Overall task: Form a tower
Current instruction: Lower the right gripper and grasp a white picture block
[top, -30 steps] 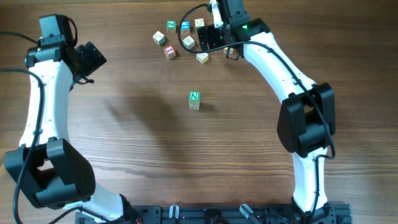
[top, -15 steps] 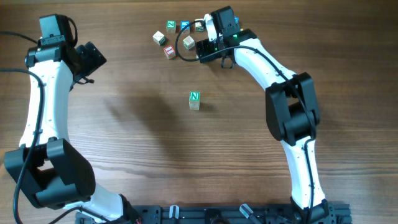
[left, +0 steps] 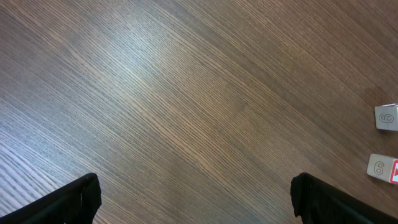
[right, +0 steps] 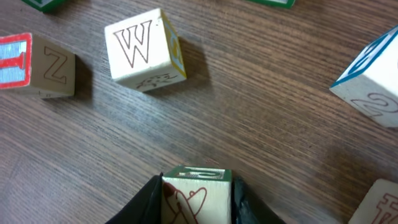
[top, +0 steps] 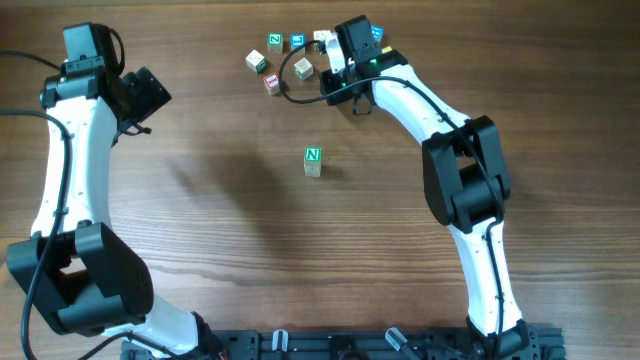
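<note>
The tower is a short stack of pale cubes with a green N on top, standing alone mid-table. My right gripper is at the cube cluster at the back, its fingers pressed on both sides of a letter cube that has a green top and a red drawing. I cannot tell whether that cube is off the wood. My left gripper hovers far left, apart from every cube, and its black fingers are spread wide over bare wood.
Loose letter cubes lie around the right gripper: a W cube, a red-faced Z cube and a blue-edged cube. Overhead, several more sit at the back. Two cubes show at the left wrist view's right edge.
My right gripper came down over the green-topped cube at the near edge of the cluster and shut on it. The left arm and the tower have not moved.
</note>
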### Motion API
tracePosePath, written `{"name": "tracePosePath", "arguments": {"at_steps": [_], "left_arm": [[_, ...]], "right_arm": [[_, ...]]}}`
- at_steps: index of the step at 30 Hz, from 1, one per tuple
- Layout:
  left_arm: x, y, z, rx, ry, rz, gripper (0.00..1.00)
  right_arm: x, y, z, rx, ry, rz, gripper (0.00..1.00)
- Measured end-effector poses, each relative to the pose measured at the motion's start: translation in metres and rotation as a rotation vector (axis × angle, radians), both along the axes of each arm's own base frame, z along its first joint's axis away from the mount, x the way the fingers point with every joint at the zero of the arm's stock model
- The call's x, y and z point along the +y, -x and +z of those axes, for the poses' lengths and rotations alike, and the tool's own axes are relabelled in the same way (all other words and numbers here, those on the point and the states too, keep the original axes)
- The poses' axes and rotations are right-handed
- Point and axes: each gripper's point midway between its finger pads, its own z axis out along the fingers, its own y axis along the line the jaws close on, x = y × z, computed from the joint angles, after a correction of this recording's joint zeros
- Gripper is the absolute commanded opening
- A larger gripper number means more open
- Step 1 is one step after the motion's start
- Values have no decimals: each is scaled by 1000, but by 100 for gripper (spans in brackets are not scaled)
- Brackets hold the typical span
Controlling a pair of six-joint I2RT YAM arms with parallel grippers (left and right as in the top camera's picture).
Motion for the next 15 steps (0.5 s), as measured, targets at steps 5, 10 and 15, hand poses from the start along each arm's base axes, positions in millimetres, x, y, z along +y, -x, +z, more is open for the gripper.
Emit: {"name": "tracePosePath", "arguments": {"at_steps": [5, 10, 15], "left_arm": [[0, 0, 0, 0, 0, 0, 100], [0, 0, 0, 0, 0, 0, 100], [0, 0, 0, 0, 0, 0, 100]], "right_arm": [[-2, 5, -1, 25, 8, 1, 30], [-7, 17, 4, 70, 26, -2, 27], [-18, 28, 58, 65, 8, -35, 27]]}}
